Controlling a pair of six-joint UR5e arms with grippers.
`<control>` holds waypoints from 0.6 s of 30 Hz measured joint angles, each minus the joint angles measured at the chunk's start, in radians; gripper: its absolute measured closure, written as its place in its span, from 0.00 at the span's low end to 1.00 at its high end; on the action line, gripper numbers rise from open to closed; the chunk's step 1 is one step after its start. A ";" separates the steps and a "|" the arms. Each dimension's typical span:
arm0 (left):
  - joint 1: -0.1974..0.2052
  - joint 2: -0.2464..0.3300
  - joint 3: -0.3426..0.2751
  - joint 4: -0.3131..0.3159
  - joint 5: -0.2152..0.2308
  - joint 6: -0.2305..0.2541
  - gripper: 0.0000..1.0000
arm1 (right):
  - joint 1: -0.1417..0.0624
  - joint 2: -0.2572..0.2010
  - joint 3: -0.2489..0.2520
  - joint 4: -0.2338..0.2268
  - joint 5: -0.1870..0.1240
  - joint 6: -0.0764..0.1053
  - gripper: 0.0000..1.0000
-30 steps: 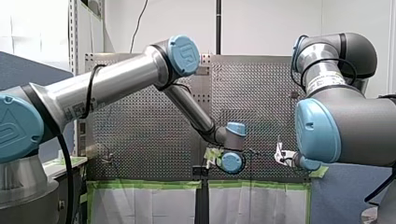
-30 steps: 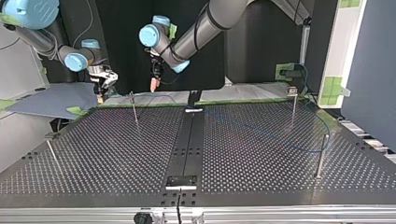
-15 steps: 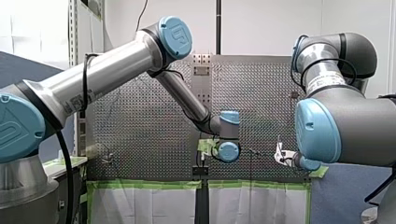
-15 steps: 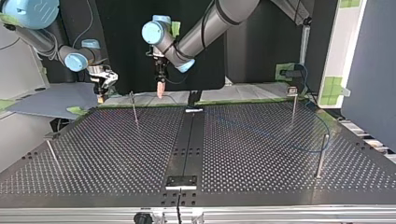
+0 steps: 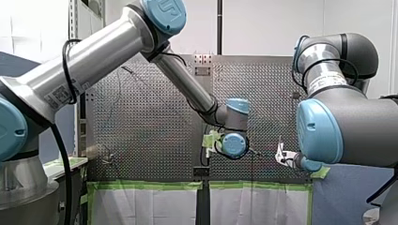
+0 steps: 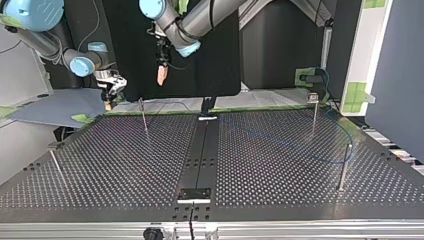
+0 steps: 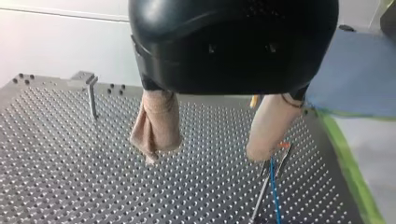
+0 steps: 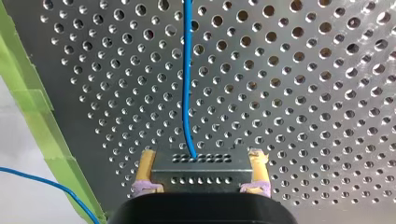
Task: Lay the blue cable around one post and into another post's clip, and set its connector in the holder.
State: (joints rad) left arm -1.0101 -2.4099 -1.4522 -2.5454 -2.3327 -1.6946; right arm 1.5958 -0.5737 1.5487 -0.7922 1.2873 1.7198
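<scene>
Front: right gripper [image 5: 280, 154] low at the perforated table's [image 5: 141, 131] near right corner; green tape [image 5: 150, 185] along that edge, white wall beyond.

Top: left gripper [image 6: 161, 75] high above the taped edge; blue cable [image 6: 326, 161] curving near the opposite side edge.

Left wrist: beige fingers [image 7: 156, 123] spread, empty; cable by a post [image 7: 267, 182] just beside one.

Right wrist: yellow pads [image 8: 145, 164] clamped on the connector [image 8: 201, 163], cable leading ahead.

Perforated table [image 6: 100, 165] with posts [image 6: 343, 170], blue cable [image 8: 187, 70]
</scene>
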 joint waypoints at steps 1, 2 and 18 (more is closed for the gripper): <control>-0.011 0.011 -0.011 -0.010 -0.011 -0.011 0.00 | 0.000 0.000 0.000 0.000 0.000 0.001 1.00; -0.017 0.019 -0.018 -0.018 -0.018 -0.018 0.00 | 0.000 0.000 0.000 0.000 0.000 0.002 1.00; 0.084 0.159 -0.159 -0.027 0.028 -0.159 0.00 | 0.003 0.002 0.000 -0.003 -0.007 0.006 1.00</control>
State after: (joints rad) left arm -0.9265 -2.2509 -1.6111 -2.5728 -2.3043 -1.8534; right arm 1.5989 -0.5719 1.5486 -0.7955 1.2808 1.7253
